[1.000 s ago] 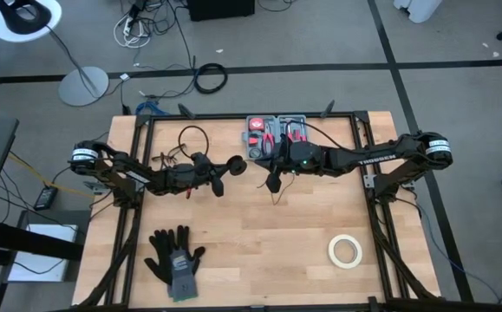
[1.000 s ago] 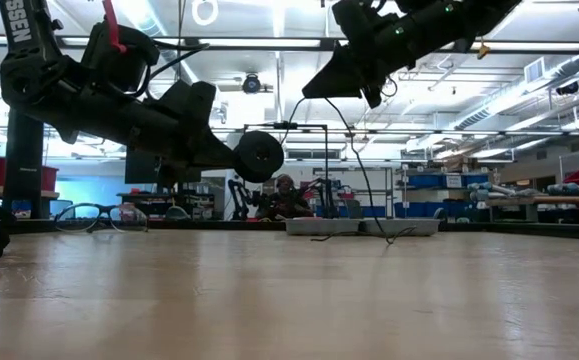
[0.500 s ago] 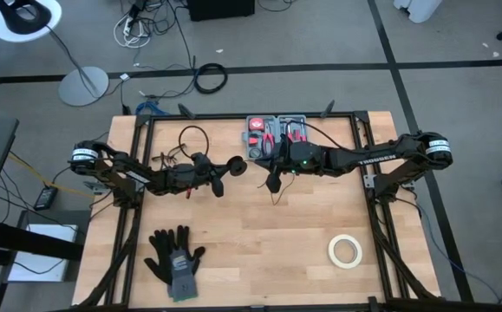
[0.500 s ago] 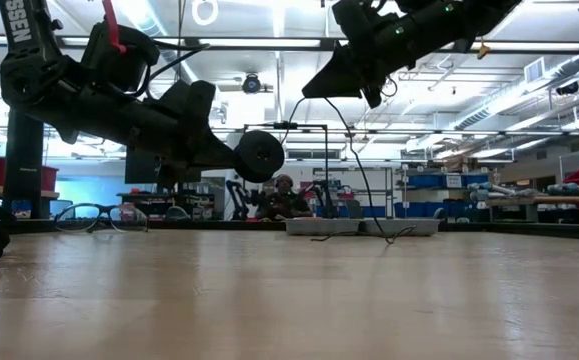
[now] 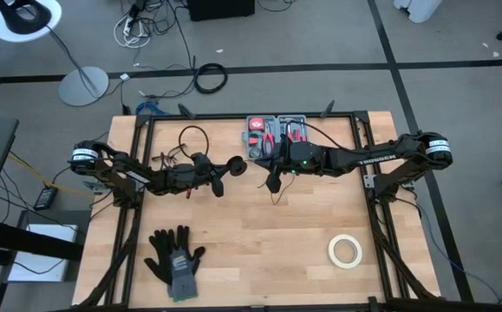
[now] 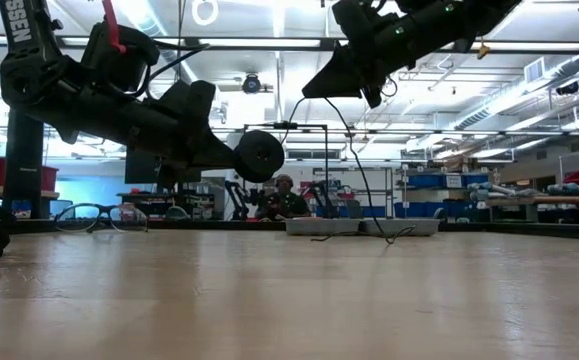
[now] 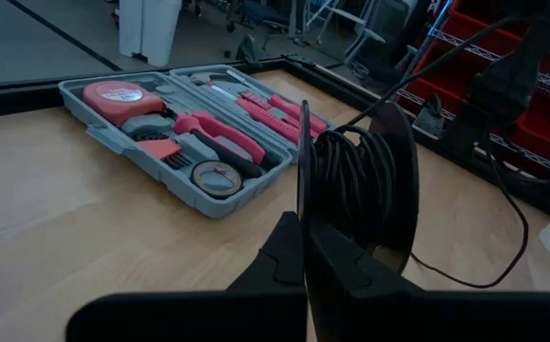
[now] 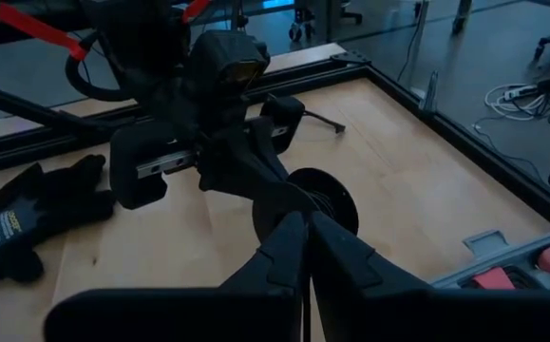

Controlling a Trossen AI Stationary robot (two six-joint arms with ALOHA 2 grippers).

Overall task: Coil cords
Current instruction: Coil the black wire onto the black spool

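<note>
Above the middle of the desk [image 5: 259, 234], a round black spool [image 7: 358, 185] wound with thin black cord [image 7: 350, 180] is gripped in the closed jaws of the left gripper [image 5: 230, 170]. Beyond it, a loose strand of the cord [image 6: 357, 165] is pinched in the right gripper [image 5: 272, 184], jaws nearly shut, hanging to the desk.

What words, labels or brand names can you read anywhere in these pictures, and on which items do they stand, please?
"TROSSEN": white letters along the right arm, high view.
"SSEN": the visible end of a cropped word, running vertically on the left arm, low view.
Print on the glove cuff, right wrist view: too blurred to read.
Labels in the tool case: too small to read.
</note>
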